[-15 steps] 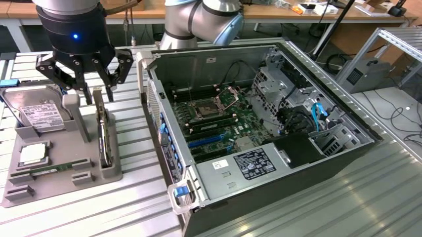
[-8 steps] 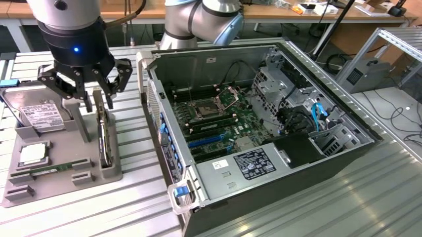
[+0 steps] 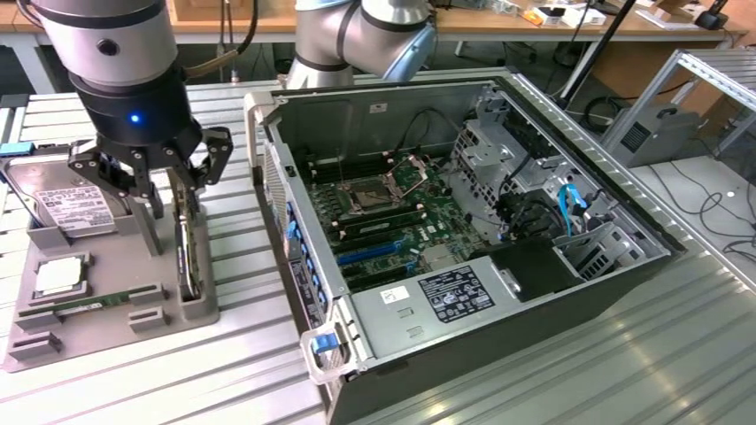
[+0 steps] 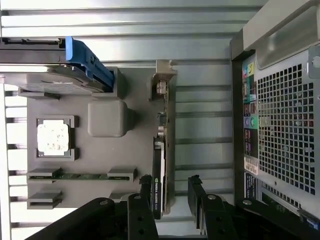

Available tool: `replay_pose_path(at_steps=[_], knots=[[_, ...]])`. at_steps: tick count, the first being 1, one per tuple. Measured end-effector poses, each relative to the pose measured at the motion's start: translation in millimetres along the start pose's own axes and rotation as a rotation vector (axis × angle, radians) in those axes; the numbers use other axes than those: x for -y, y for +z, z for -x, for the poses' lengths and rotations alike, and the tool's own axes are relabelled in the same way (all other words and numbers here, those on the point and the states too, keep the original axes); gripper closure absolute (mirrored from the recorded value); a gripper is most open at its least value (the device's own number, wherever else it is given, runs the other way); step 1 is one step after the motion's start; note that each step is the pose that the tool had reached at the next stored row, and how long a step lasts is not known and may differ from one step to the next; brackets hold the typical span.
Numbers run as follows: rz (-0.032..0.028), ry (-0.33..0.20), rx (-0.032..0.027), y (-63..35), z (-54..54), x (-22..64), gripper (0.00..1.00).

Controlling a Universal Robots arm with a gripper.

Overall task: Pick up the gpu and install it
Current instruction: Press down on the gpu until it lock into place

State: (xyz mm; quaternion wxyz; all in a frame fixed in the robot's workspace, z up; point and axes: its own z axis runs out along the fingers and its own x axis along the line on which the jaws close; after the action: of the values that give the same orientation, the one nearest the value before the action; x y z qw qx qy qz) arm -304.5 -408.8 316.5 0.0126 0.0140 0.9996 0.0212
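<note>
One ribbed metal surface (image 3: pixel 567 372) carries everything; toward the exterior view's right lies an open computer case (image 3: pixel 354 106), its motherboard (image 3: pixel 390 212) exposed; beside it, on the exterior view's left, sits a grey holder tray (image 3: pixel 195 312); a hard drive (image 3: pixel 71 208) rests at the tray's back end; the gpu (image 3: pixel 188 257) stands on edge in a slot along the tray's side nearest the case; the jaws are spread wide, one finger either side of the card's end, gripping nothing; a square processor (image 3: pixel 57 277) and a slim memory stick (image 3: pixel 101 301) lie in their own recesses.
</note>
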Motion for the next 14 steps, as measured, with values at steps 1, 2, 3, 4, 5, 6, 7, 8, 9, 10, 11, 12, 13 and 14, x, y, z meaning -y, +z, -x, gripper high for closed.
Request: replay_pose_path(at_steps=[1, 2, 3, 4, 5, 6, 7, 8, 9, 10, 11, 12, 13, 14], knots=[[0.0000, 0.000, -0.0002, 4.4, -1.8, 0.5, 0.58], [0.0000, 0.000, -0.0001, 8.4, -2.9, 1.0, 0.58], [0.0001, 0.000, -0.0002, 10.5, -3.3, 1.3, 0.58], [0.0000, 0.000, -0.0003, 12.7, -3.5, 1.5, 0.58], [0.0000, 0.000, -0.0004, 14.6, -3.6, 1.6, 0.58], [0.0000, 0.000, -0.0003, 16.9, -3.7, 1.8, 0.58], [0.0000, 0.000, -0.0003, 19.6, -3.8, 1.9, 0.58], [0.0000, 0.000, -0.0002, 22.6, -3.9, 2.1, 0.58], [0.0000, 0.000, -0.0004, 26.2, -4.0, 2.4, 0.58], [0.0000, 0.000, -0.0004, 30.3, -4.2, 2.6, 0.58], [0.0000, 0.000, -0.0006, 35.3, -4.4, 3.1, 0.58], [0.0000, 0.000, -0.0007, 38.2, -4.5, 3.4, 0.58], [0.0001, 0.000, -0.0006, 41.3, -4.6, 3.5, 0.58], [0.0000, 0.000, -0.0006, 42.8, -4.6, 3.6, 0.58]])
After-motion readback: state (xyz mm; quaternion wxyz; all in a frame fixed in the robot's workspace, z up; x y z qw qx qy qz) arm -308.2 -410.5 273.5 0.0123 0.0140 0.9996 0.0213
